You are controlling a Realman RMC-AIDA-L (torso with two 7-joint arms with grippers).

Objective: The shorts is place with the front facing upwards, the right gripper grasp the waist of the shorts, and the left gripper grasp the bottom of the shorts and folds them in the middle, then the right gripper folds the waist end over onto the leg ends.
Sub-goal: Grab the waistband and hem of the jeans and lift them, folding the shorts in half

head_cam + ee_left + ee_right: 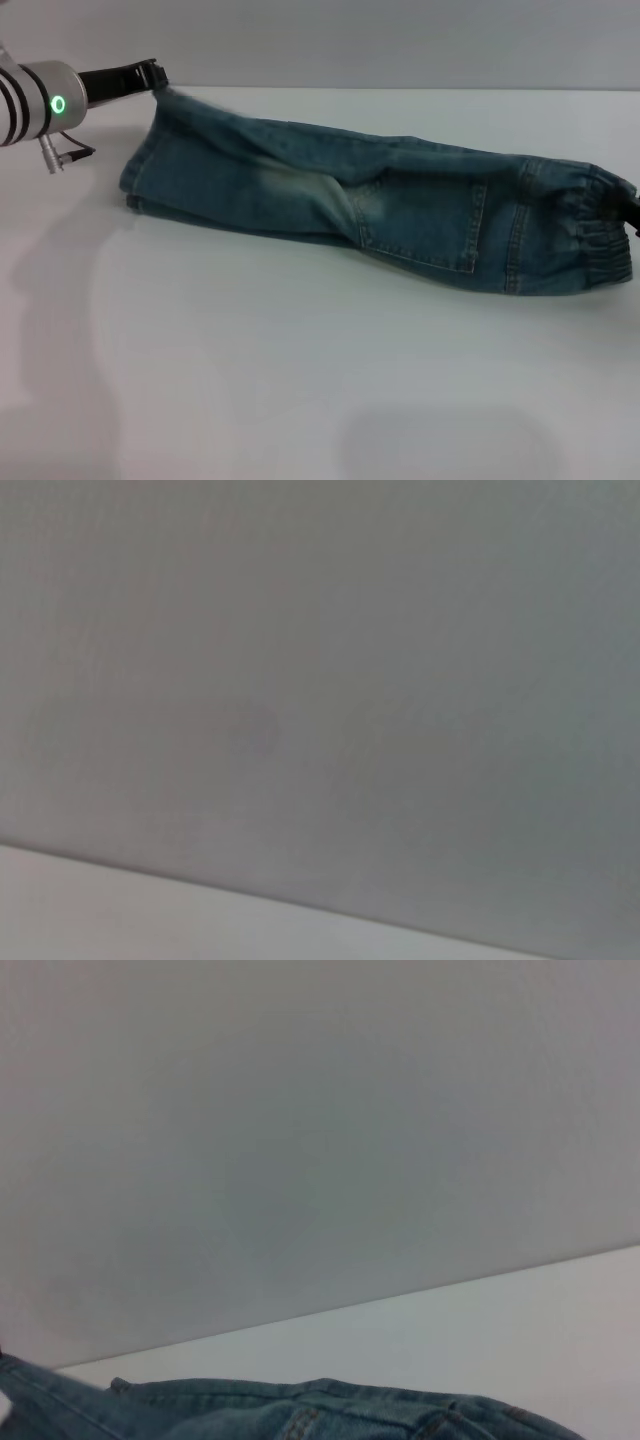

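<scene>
Now we hold the shorts [380, 215] folded lengthwise, one claw at each end.

Our left claw [150, 78], far left, is clamped on the leg ends [150, 160]; our right claw [634, 215], at the right edge, meets the waist [590, 235], its grip unclear. Between them, the denim lies along the desk [300, 380], presumably stretched to flatten the fold.

A plain white table [300, 380] fills the head view, its matte top carrying soft grey shadows [60, 330] towards the near left part. Behind the table's far edge rises a bare grey wall [400, 40] (uniform, without marks). The right wrist view shows that wall [320, 1110] meeting the table [520, 1340]; the left wrist view shows mostly wall [320, 680] above a strip of table [100, 910].
</scene>
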